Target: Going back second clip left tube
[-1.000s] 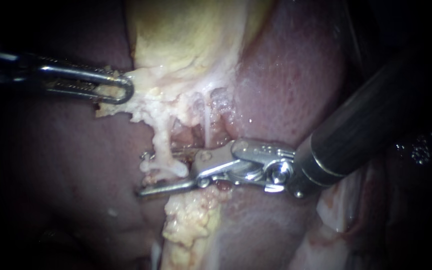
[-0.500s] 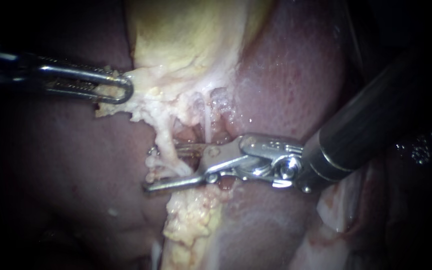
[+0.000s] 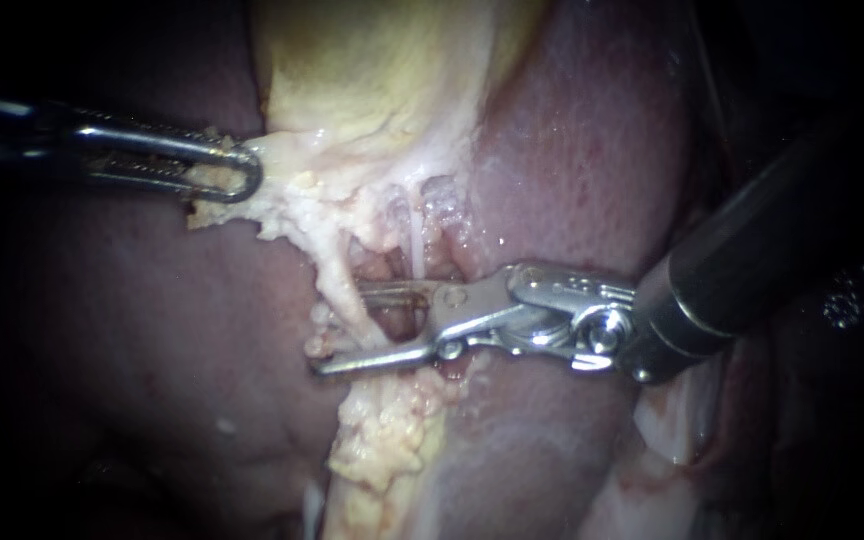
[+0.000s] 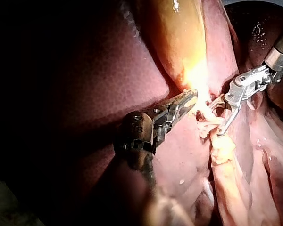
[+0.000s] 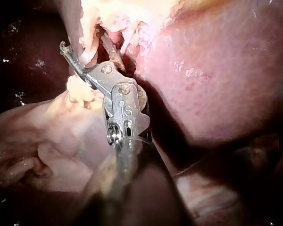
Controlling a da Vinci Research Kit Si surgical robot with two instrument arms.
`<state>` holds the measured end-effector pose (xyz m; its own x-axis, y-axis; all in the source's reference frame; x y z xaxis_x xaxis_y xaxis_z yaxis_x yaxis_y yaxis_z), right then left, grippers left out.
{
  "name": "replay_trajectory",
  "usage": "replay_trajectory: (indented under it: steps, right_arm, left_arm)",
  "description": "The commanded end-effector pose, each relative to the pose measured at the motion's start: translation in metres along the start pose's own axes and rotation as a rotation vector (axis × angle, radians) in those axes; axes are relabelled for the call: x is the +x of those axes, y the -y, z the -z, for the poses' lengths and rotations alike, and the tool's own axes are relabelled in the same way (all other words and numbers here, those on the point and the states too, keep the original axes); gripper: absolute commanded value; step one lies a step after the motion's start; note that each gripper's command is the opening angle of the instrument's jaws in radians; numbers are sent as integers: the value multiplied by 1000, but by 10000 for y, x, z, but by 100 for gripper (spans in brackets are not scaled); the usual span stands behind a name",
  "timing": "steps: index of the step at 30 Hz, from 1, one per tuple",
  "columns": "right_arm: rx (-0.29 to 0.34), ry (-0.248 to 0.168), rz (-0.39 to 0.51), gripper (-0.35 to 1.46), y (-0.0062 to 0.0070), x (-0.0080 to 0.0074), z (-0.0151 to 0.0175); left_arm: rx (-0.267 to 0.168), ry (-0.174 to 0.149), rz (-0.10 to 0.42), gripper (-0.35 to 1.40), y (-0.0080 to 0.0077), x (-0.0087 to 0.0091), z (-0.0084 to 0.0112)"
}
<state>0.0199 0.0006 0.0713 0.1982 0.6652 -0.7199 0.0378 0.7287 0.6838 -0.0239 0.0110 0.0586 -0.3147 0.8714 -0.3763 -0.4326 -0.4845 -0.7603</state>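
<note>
Left instrument (image 3: 237, 172) is clamping the gallbladder (image 3: 372, 80) edge while the right instrument (image 3: 342, 328) is holding wide jaws astride the left tube (image 3: 337, 290), its pull-back not yet done.

The left instrument (image 3: 237, 172) comes in from the left, its shaft nearly level and dipping slightly toward the tip. Its long, slim jaws lie close together, clamped from both sides on an edge of pale tissue (image 3: 287, 205). The right instrument (image 3: 342, 330) comes in from the upper right. Its dark shaft slopes down to a bright metal wrist, which bends so that the jaws point leftward, almost level. Those jaws stand apart in a narrow V with a clear gap between them, the lower jaw reaching further than the upper.
</note>
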Motion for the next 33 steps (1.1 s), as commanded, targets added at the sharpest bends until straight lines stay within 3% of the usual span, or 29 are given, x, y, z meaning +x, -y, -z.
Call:
replay_trajectory:
  steps: [1,15,24,33]
  right_arm:
    - [1,0,1,50,1,0,1]
    - [49,5,0,50,8,1,-7]
    - [96,13,22,50,11,-22,-57]
    - [72,8,64,50,-8,-26,-58]
  left_arm:
    - [-1,0,0,-35,0,0,0]
    - [0,0,0,-35,1,0,-1]
    - [1,-1,0,-35,-1,0,-2]
    - [1,-1,1,-35,-1,1,-2]
